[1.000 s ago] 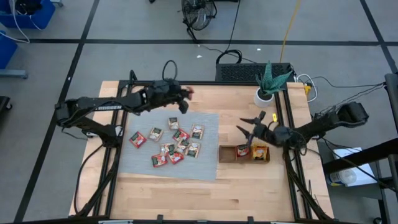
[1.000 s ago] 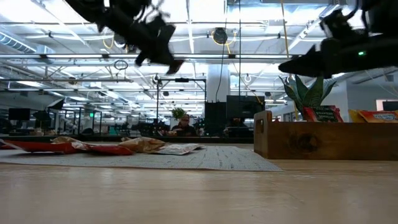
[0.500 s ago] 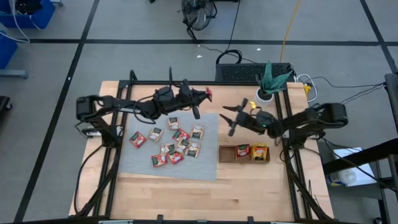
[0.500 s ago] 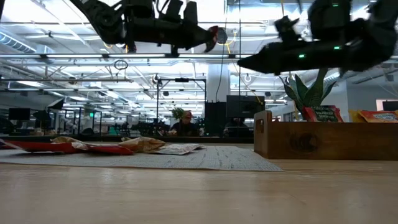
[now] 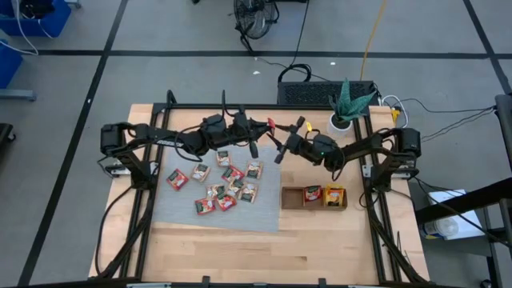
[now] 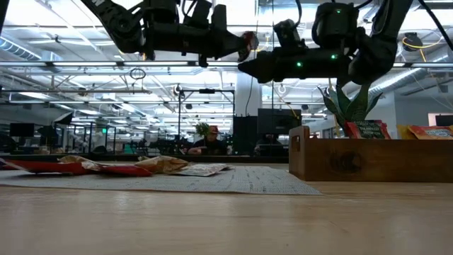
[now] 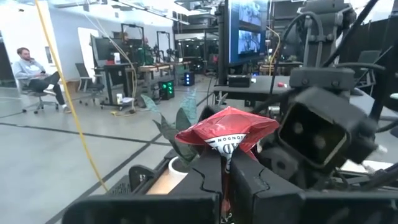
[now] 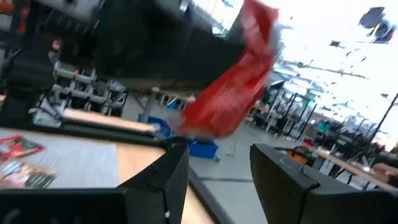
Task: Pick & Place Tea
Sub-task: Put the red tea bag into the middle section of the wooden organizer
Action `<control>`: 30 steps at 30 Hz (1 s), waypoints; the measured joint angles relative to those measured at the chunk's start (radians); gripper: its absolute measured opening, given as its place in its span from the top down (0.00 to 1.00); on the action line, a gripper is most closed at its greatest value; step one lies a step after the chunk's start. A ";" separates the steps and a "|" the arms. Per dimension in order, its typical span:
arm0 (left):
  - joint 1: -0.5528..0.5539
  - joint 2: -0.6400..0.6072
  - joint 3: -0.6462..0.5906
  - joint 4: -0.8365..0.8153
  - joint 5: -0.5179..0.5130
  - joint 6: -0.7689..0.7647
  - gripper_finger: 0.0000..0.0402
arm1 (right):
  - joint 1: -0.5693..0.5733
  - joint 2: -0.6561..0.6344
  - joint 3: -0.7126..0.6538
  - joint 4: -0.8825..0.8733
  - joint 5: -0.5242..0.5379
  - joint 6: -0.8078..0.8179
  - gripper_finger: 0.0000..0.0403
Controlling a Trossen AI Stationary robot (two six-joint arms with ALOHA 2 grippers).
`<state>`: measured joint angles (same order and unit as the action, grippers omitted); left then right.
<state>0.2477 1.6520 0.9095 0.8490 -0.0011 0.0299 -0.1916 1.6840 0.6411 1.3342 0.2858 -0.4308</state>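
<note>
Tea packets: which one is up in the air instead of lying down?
The red sachet pinched in the left gripper. It hangs above the table; the others lie on the grey mat or in the wooden tray.

— Where does the mat (image 5: 220, 188) lie?

— On the table (image 5: 240, 248), left of centre, with the loose tea sachets (image 5: 216, 186) scattered over its middle.

— And the tray (image 5: 314, 198)?

— Just right of the mat's right edge, with sachets standing in its middle and right compartments.

— The plant pot (image 5: 339, 122)?

— At the table's far right, behind the tray.

— The arms?

— Both are raised over the far side. The left gripper (image 5: 267, 124) reaches in from the left and pinches one sachet (image 7: 231, 129). The right gripper (image 5: 282, 147) comes from the right, just beside it, fingers apart either side of that sachet.
</note>
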 joint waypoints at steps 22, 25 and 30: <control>0.010 0.000 0.001 -0.044 -0.053 0.040 0.98 | 0.029 -0.006 0.001 -0.006 0.038 -0.046 0.98; 0.011 0.000 0.001 -0.044 -0.053 0.043 0.98 | 0.045 -0.006 0.001 -0.010 0.064 -0.058 0.99; 0.011 0.000 -0.001 -0.058 -0.099 0.056 0.94 | 0.075 -0.013 0.003 -0.070 0.084 -0.083 1.00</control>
<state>0.2584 1.6520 0.9088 0.7915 -0.1003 0.0861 -0.1165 1.6710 0.6441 1.2640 0.3697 -0.5142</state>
